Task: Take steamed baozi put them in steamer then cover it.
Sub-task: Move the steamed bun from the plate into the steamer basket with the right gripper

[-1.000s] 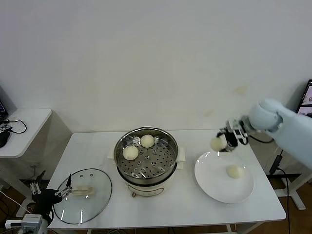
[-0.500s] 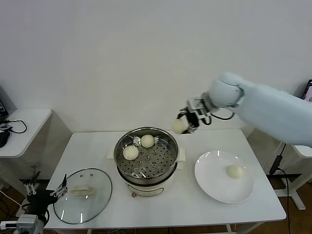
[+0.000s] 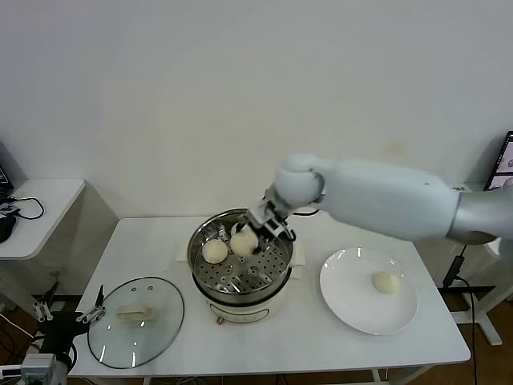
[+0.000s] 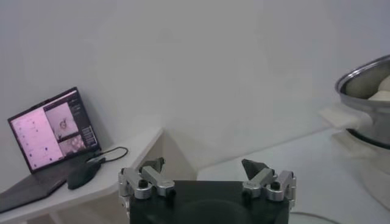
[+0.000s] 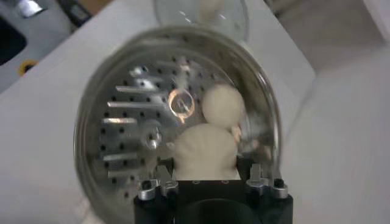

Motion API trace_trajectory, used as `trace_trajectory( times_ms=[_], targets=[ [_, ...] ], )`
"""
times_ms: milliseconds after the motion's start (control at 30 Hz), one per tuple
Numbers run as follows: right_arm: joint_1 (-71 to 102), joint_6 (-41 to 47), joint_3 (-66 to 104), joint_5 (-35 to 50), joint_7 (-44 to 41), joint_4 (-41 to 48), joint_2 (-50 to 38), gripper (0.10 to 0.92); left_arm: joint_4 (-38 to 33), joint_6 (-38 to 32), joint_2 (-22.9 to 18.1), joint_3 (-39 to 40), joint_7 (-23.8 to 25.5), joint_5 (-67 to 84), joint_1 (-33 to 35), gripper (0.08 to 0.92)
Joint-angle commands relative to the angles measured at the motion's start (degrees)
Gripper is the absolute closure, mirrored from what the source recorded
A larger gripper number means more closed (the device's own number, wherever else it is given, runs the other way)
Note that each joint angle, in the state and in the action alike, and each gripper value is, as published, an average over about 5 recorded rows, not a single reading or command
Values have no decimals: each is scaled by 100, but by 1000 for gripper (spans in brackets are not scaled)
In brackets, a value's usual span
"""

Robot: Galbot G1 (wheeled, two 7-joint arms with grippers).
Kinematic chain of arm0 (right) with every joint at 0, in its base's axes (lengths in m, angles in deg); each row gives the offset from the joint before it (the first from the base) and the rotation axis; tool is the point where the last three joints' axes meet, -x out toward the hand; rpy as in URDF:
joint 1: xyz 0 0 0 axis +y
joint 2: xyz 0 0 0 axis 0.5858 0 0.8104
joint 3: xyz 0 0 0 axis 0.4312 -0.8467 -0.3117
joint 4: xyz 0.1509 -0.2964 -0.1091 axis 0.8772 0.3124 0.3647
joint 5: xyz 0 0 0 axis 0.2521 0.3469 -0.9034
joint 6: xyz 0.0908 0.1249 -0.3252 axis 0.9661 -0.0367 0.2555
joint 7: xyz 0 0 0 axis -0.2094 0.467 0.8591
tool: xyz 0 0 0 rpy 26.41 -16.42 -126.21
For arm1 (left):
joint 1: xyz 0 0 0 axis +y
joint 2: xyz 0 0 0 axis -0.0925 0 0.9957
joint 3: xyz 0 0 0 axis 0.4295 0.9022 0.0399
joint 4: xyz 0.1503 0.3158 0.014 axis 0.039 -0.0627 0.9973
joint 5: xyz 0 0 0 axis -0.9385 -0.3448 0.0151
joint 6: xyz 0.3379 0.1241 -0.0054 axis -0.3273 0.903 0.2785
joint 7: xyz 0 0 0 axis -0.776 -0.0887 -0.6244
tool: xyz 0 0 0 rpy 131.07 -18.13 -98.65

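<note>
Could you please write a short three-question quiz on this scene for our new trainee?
1. True or false: the round clear glass lid sits on the round steel steamer basket.
2. How many pale round dough buns remain on the flat white plate? A) none B) one C) two
3. Fill in: the right pincer holds a bun above the ____.

Key
1. False: the lid lies on the white table, near the open left pincer.
2. B: one bun.
3. Steamer basket, beside a bun already inside.
</note>
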Motion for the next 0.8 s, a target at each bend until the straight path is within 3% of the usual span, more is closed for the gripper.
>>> trace_trajectory(
  times_ms=[33, 800],
  targets=[
    [98, -821, -450, -833, 33, -12, 610, 385, 14, -1, -12, -9, -1, 2, -8, 177],
    [176, -1052, -533, -1205, -144, -58, 675, 367, 71, -19, -35, -7, -8, 16, -30, 177]
  ],
)
